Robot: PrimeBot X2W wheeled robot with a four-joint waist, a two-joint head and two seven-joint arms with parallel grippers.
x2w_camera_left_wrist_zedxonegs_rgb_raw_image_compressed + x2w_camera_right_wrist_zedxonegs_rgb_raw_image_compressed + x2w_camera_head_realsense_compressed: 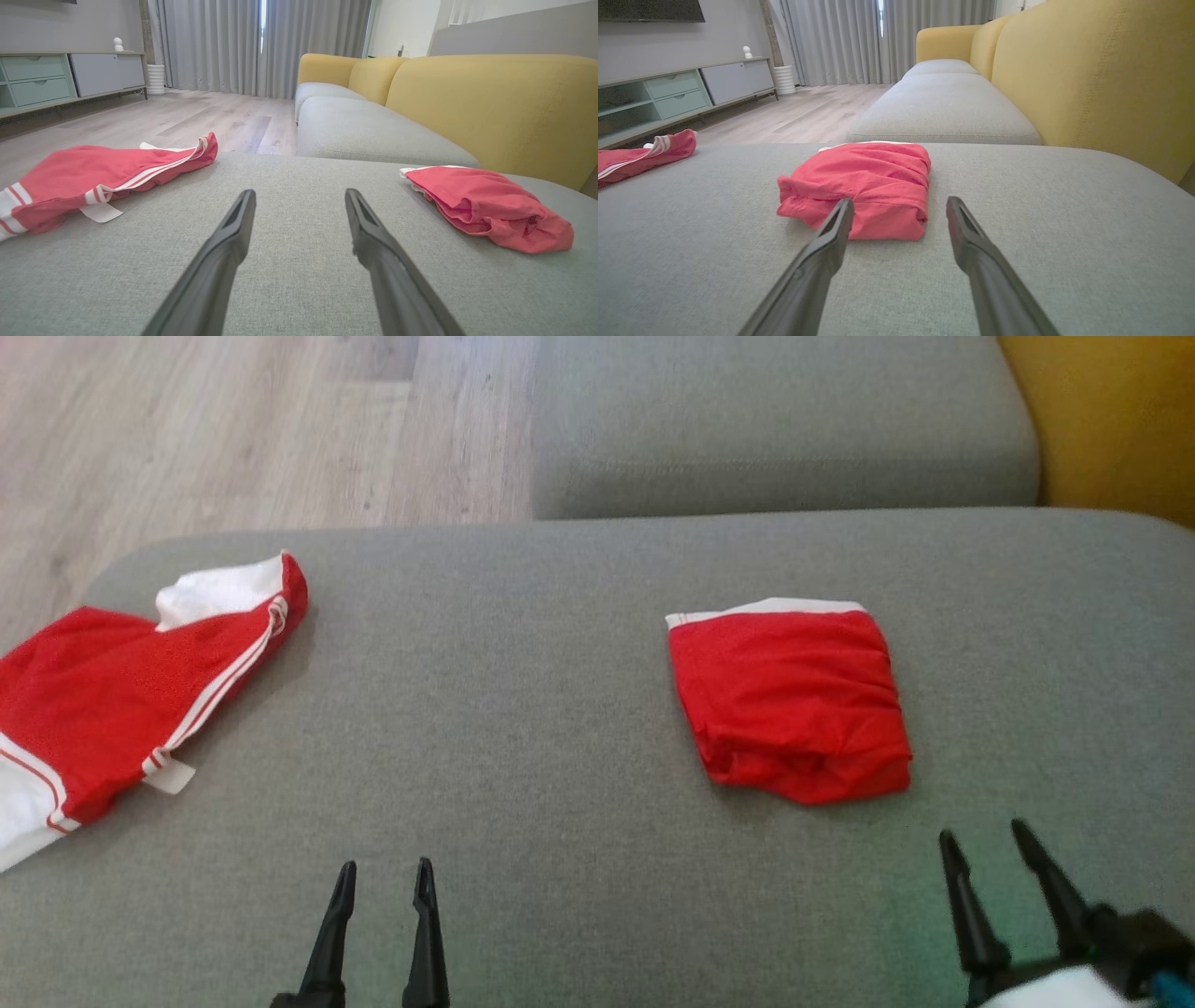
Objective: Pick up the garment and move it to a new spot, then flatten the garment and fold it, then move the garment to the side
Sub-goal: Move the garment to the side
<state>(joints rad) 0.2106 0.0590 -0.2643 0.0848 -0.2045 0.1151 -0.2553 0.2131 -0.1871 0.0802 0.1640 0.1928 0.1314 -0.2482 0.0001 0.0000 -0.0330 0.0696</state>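
Grey woven fabric covers the wide seat cushion (pixel 523 737) on which everything is laid. A folded red cloth garment with a white waistband (pixel 789 700) is seen on the right half of this cushion. It lies flat and compact, and its white edge is turned away from the robot. The right gripper (pixel 982 831) is held near the closer corner of this garment without touching it. Its two long dark fingers are spread apart and nothing is gripped between them.

A second red garment with white stripes (pixel 112 700), unfolded and wrinkled, is spread at the left edge of the cushion, well apart from the folded one. The left gripper (pixel 386 866) is placed between the two garments, nearer to the robot, with bare cushion before it. Its fingers are also parted and empty. Pale wooden floor (pixel 233 429) is visible beyond the cushion.
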